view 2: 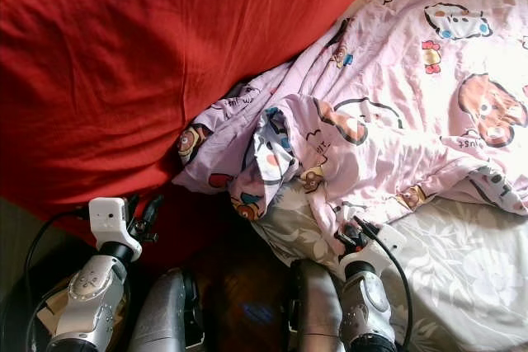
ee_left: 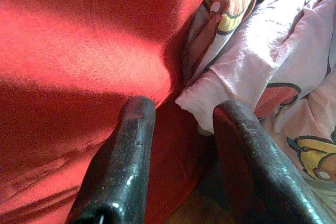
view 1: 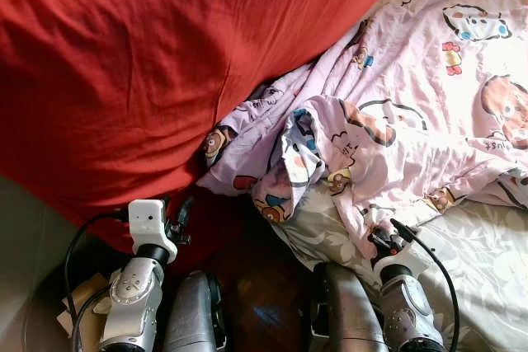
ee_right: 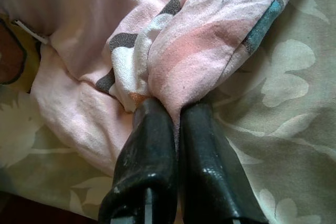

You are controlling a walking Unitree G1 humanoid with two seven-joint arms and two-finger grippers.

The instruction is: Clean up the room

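Covering the left and upper part of the bed, a large red blanket [view 1: 140, 63] was seen, its lower edge hanging toward the dark wooden floor [view 1: 260, 294]. At that edge the left gripper [ee_left: 178, 124] was held, its two black fingers [ee_left: 131, 150] spread apart and grasping nothing; between them lay the seam where the red cloth met a corner of the pink cartoon-print quilt [view 1: 396, 96]. A narrow strip of bare floor was left between the robot's two arms. Further right, the quilt was spread in crumpled folds across the bed, its bunched lower edge resting on a pale floral sheet [view 1: 478, 269]. At that edge the right gripper [ee_right: 176, 116] was placed, its fingers pinched tight together on a fold of the quilt. To the far right, open flat sheet was visible beside the pinched fold.
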